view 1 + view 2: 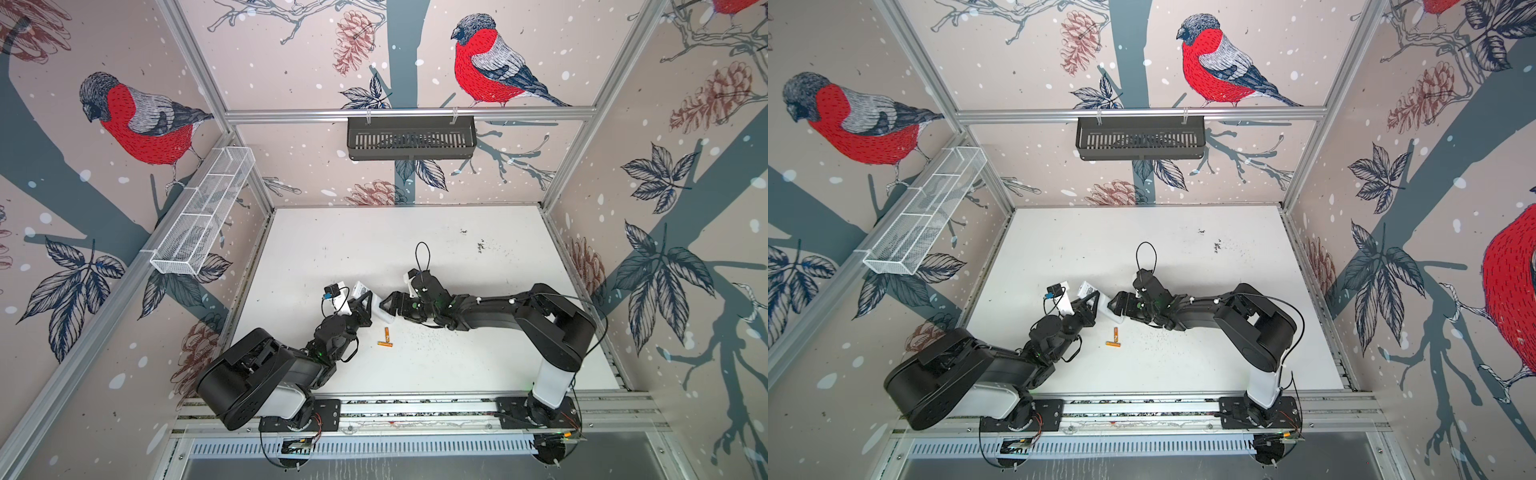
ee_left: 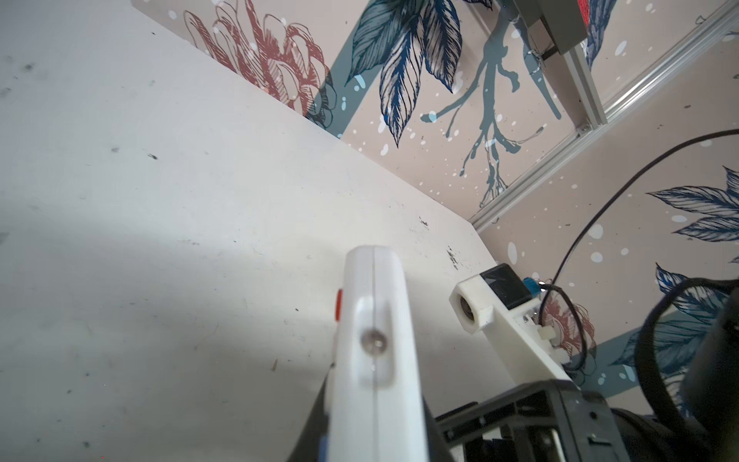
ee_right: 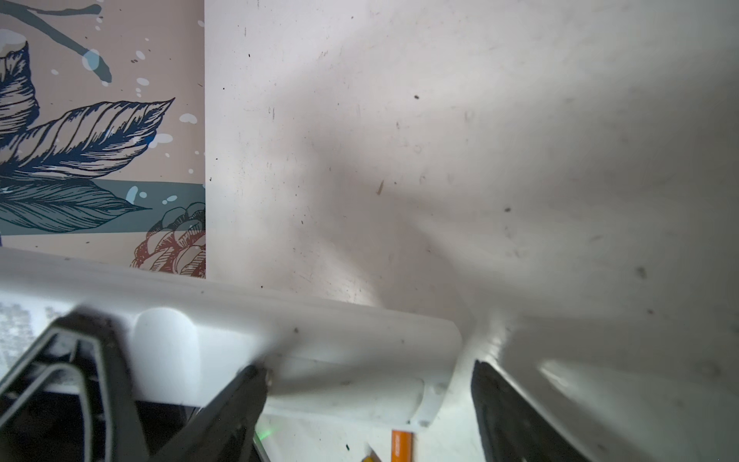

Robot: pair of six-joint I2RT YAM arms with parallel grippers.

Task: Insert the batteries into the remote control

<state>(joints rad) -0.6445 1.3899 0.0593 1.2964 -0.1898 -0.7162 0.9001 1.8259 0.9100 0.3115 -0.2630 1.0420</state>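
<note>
A white table (image 1: 436,257) carries two black robot arms whose grippers meet near its middle. The left gripper (image 1: 366,301) is clamped on the remote control (image 1: 380,313), a slim white bar that the left wrist view shows edge-on. The right gripper (image 1: 390,306) has its jaws spread wide on either side of the remote's free end; whether they touch it cannot be told. The batteries (image 1: 385,343), two small orange cells, lie on the table close together and at right angles, just on the near side of the grippers.

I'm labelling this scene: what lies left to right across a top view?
White wire-mesh wall basket → slim white plastic remote control held in the left claw → two small orange-gold cylindrical batteries → right arm's black elbow housing.
</note>
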